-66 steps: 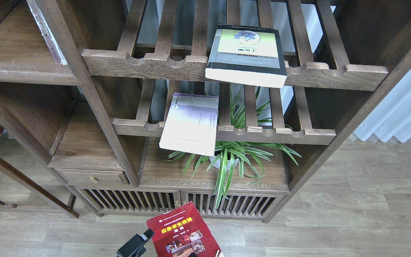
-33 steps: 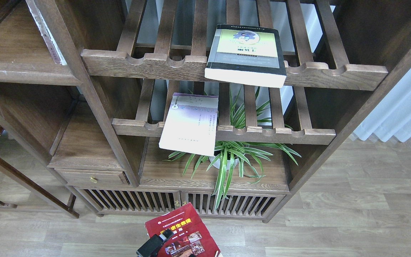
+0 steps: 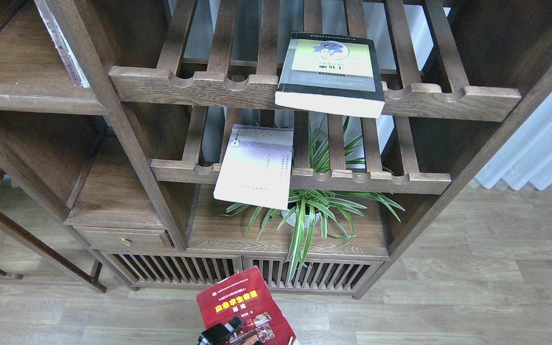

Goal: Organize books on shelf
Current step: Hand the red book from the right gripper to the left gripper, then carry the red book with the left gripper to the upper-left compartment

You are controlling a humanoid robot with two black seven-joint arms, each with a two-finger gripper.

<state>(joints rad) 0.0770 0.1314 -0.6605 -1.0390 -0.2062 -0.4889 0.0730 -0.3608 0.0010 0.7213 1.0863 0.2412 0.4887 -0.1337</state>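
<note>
Red book: red paperback with photos and a yellow title, at the bottom edge, its lower part overlapped by the gripper.
Gripper: small black gripper, arm hidden, side unclear; fingers not separable, so grip cannot be told.
Book axis: long axis points up and away, toward the cabinet.
Grey book: thick grey-black paperback with a yellow-green panel, flat on the upper slatted rack, overhanging.
Pale book: thin white-lavender paperback, on the lower rack, overhanging.
Shelf: solid dark-brown board, far up-left of the gripper.
Judgement: the carry likely runs up and left.
</note>
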